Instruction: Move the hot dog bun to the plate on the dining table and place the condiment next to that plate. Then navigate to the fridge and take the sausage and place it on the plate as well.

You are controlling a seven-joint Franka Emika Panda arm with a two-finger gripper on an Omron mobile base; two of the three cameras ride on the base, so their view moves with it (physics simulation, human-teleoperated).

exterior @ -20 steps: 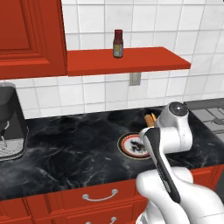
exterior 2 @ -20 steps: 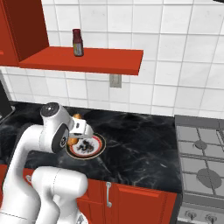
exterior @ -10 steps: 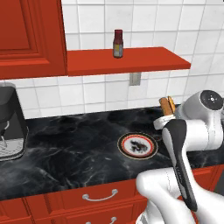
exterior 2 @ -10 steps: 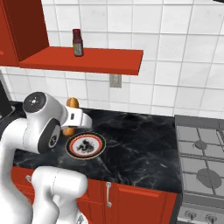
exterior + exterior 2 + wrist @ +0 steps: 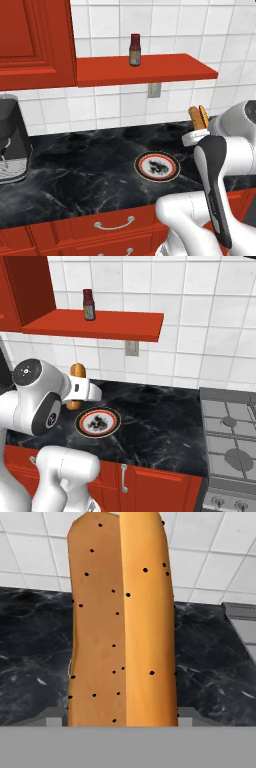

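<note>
In the hand view the hot dog bun (image 5: pixel 122 622) stands upright in the centre of the frame, close to the lens, with the gripper (image 5: pixel 122 719) closed on its lower end; the small finger tips (image 5: pixel 55 716) peek out at either side of it near the bottom. It is tan-orange, speckled with small dark dots, its flat darker cut face on the left and a rounder, brighter half on the right, a lengthwise split between them. Compared with the earlier frames, the hand has swung further away from the white plate (image 5: pixel 157 166) with the dark and orange rim: in the left base view the bun (image 5: pixel 198 117) now pokes up at the right of the frame, above the black marble counter (image 5: pixel 90 170), clear of the plate. In the right base view the bun (image 5: pixel 77 372) sits left of centre, behind the arm, above and left of the plate (image 5: pixel 97 422). Farther back, the condiment (image 5: pixel 134 50) stands upright on the red shelf (image 5: pixel 150 70) in the upper middle, unmoved.
</note>
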